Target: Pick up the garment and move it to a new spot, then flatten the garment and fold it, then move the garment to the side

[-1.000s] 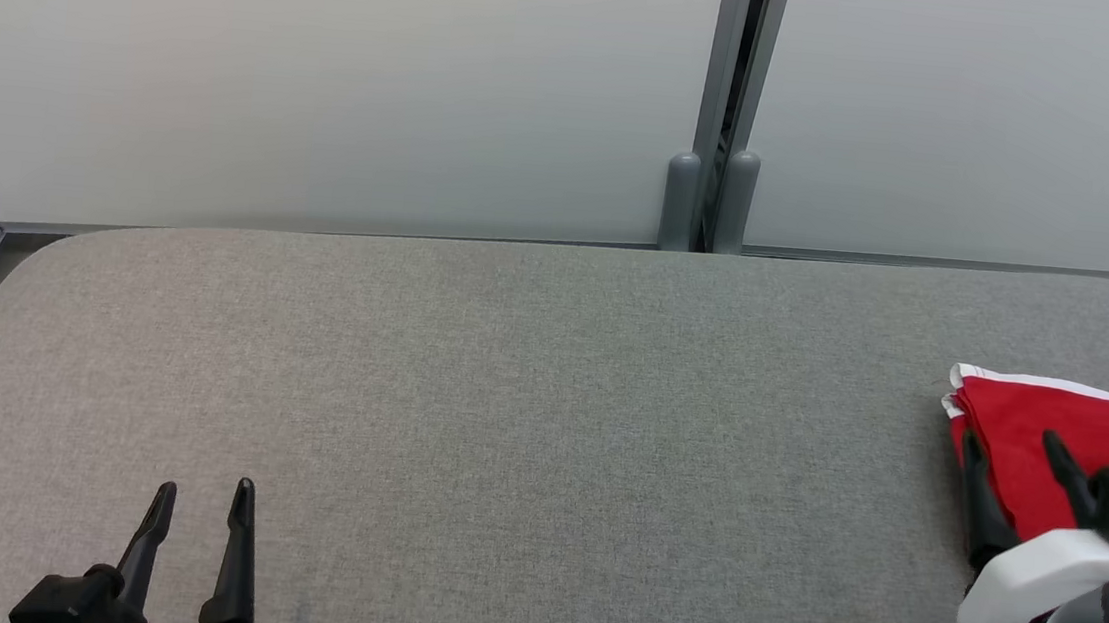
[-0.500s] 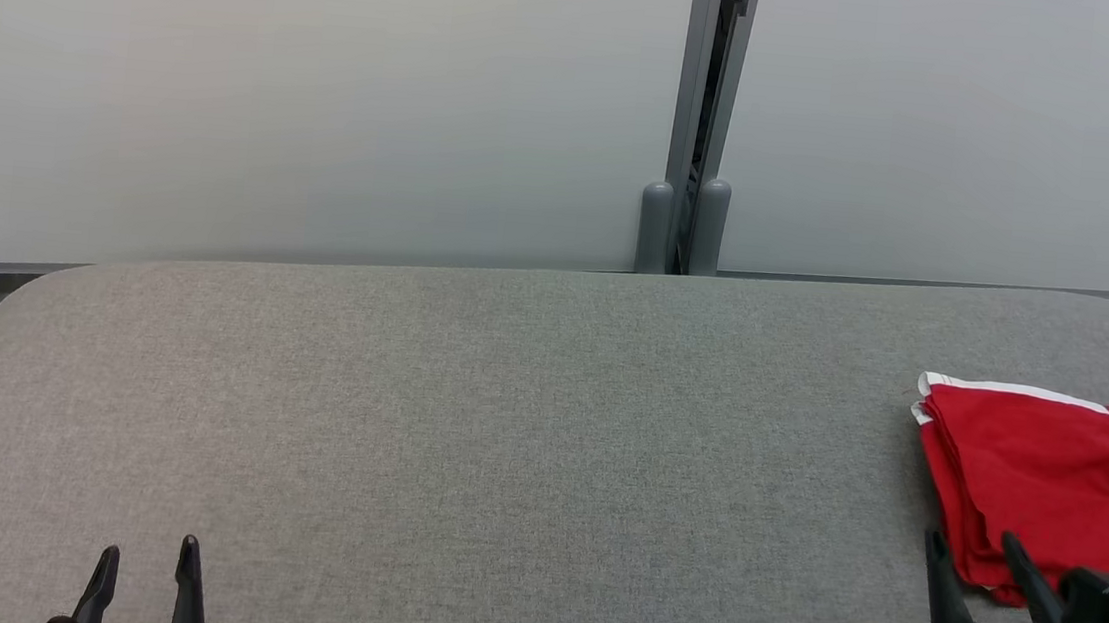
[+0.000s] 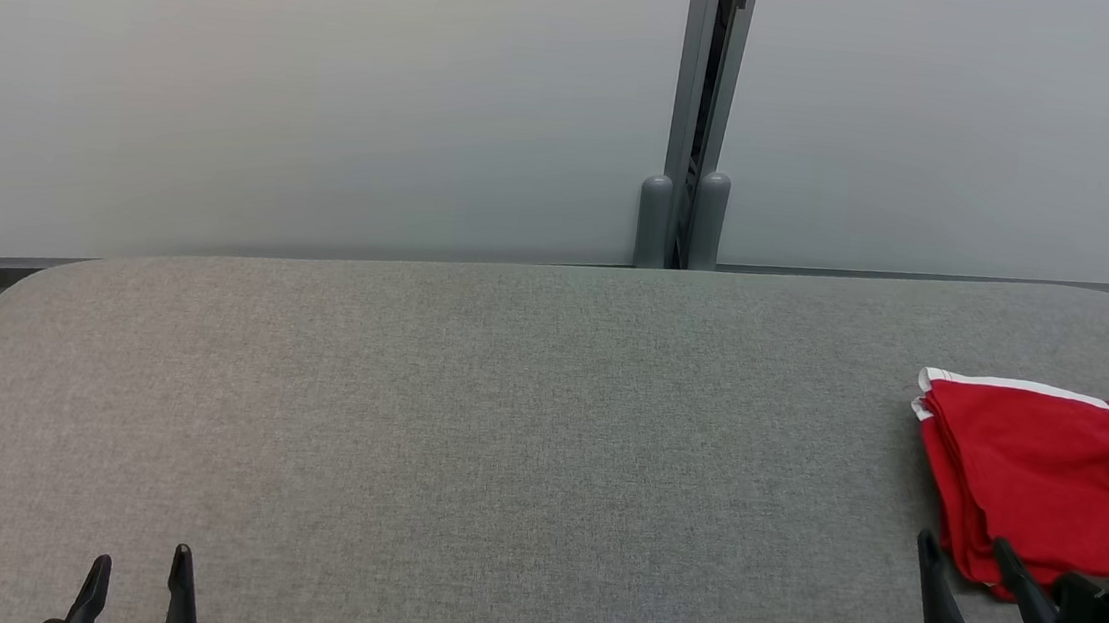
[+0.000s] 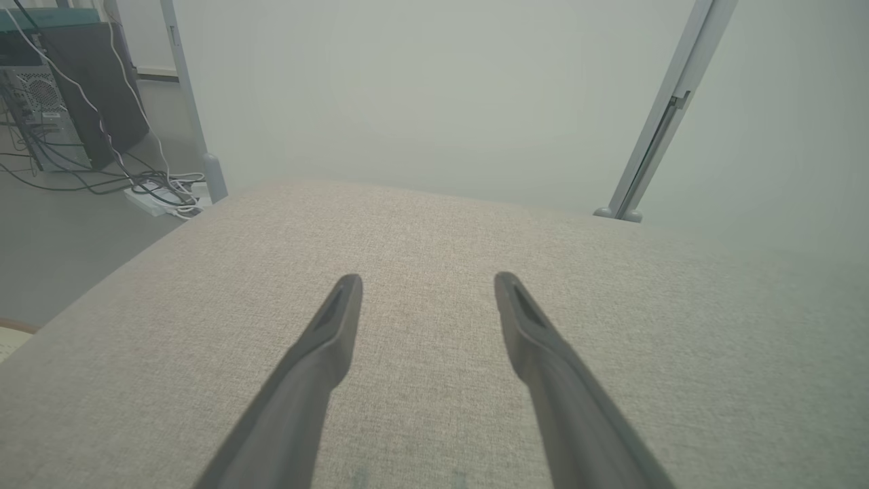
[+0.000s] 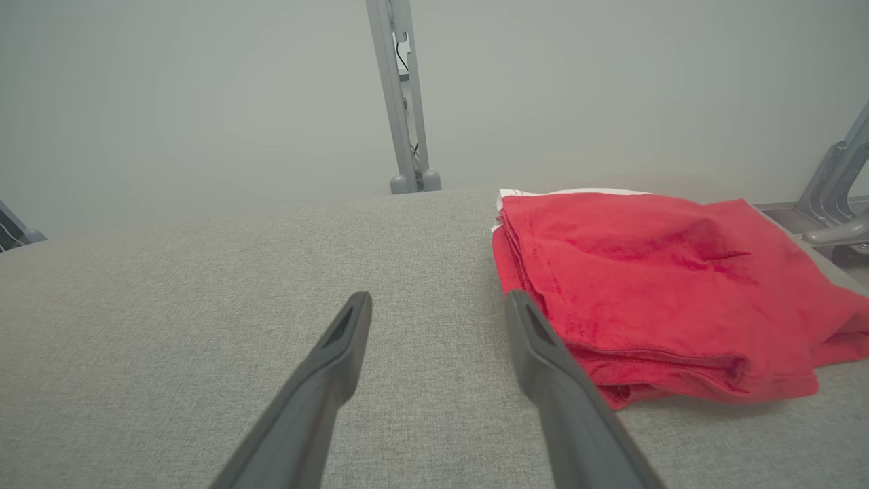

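Down and to the right of the grey post [image 3: 697, 113], on the grey table [image 3: 507, 398]: a red garment [image 3: 1052, 476], folded into a flat stack of several layers. White trim [image 3: 1010, 385] along the edge facing the post. Resting flat on the cloth top, gripped by nothing, partly cut off by the head view's right edge.

Nearer than the garment, also to the right of the post: the right claw [image 3: 963, 540]. Spread wide, nothing between its two dark fingers. Fingertips just beside the garment's near left corner; cannot tell whether one of them brushes the fold.

Far down and to the left of the post, at the table's near edge: the left claw [image 3: 142, 556]. Spread wide too, holding nothing, pointed over bare tabletop.

Well left of the post, off the table on the floor, in the left wrist view: a tangle of cables [image 4: 153, 190] and a dark computer box [image 4: 81, 88].
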You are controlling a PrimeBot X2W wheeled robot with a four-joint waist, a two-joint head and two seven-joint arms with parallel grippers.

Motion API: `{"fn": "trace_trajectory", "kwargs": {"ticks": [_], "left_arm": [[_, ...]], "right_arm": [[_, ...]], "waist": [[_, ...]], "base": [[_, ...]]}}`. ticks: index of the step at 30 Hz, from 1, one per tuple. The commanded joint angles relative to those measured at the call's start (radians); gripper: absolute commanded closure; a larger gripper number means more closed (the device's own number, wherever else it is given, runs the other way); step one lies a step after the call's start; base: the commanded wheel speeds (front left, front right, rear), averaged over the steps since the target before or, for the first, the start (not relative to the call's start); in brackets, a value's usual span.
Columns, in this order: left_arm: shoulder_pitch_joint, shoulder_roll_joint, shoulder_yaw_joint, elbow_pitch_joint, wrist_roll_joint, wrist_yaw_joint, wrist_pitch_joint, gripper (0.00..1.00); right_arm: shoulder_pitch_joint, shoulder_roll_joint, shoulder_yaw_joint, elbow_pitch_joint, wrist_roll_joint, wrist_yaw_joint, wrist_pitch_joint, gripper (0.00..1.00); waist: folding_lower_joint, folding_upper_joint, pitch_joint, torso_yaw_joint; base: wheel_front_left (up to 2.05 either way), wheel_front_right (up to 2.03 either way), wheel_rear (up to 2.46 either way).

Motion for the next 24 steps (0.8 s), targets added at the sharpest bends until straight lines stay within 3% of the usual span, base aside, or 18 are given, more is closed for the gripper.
{"fn": "trace_trajectory", "kwargs": {"ticks": [1,13,14,19,24], "left_arm": [[0.01,0.006,0.004,-0.008,-0.005,0.006,0.003,0.0],[0.02,0.017,0.009,-0.029,-0.027,0.005,0.022,0.0],[0.012,0.011,0.006,-0.025,-0.026,0.005,0.022,1.0],[0.017,-0.015,-0.005,0.018,-0.029,0.005,0.027,1.0],[-0.015,-0.022,0.007,0.032,-0.112,-0.015,0.05,1.0]], "right_arm": [[-0.003,-0.003,0.001,0.007,0.006,0.0,-0.01,0.0],[-0.012,-0.004,0.025,0.026,0.014,0.0,-0.028,0.0],[-0.002,0.001,0.028,0.027,0.015,0.0,-0.022,1.0],[0.023,0.016,0.032,0.068,0.018,0.0,-0.02,1.0],[0.006,0.014,0.017,0.074,0.114,0.0,-0.009,1.0]], "waist": [[0.0,-0.0001,0.001,0.0],[0.0,-0.0001,0.005,0.004],[0.0,-0.0001,0.005,0.004],[0.0,-0.0001,0.005,0.004],[0.0,-0.0001,0.008,0.003]], "base": [[0.0,0.0,0.0],[0.0,0.0,0.0],[0.0,0.0,0.0],[0.0,0.0,0.0],[0.0,0.0,0.0]]}}
